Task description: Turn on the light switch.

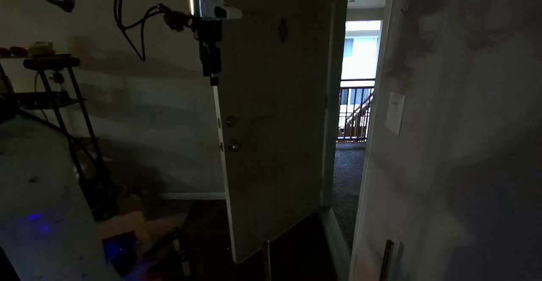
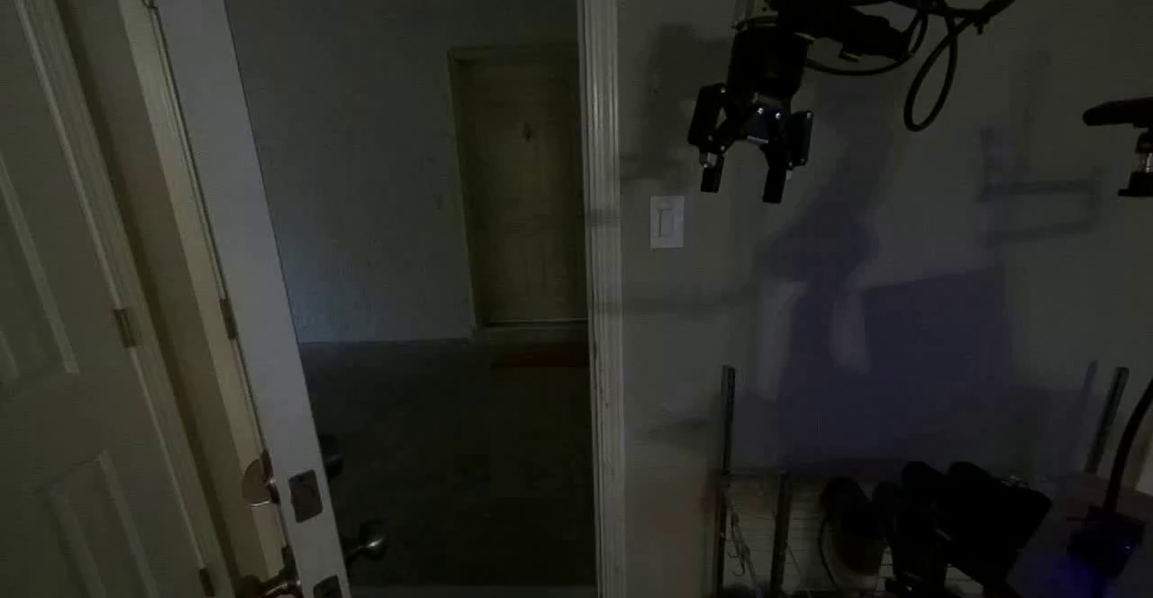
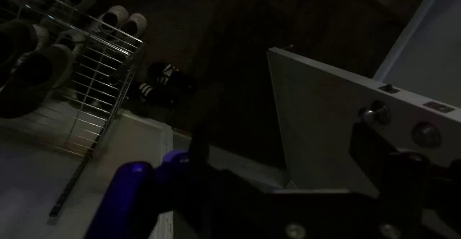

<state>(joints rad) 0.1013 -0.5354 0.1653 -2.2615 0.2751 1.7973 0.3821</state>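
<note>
The light switch is a small white upright wall plate; it shows on the wall beside the doorway in both exterior views, here and here. Its middle rocker is visible, but I cannot tell which way it is set. My gripper points down with its two dark fingers apart and nothing between them. In that exterior view it appears above and to the right of the switch plate. It also shows edge-on before the door in an exterior view. In the wrist view my gripper is open, and the switch is out of view.
An open door with a round metal knob stands by the doorway. A wire shoe rack stands against the switch wall, below. Black slippers lie on the floor. A dark stand is at the side. The room is dim.
</note>
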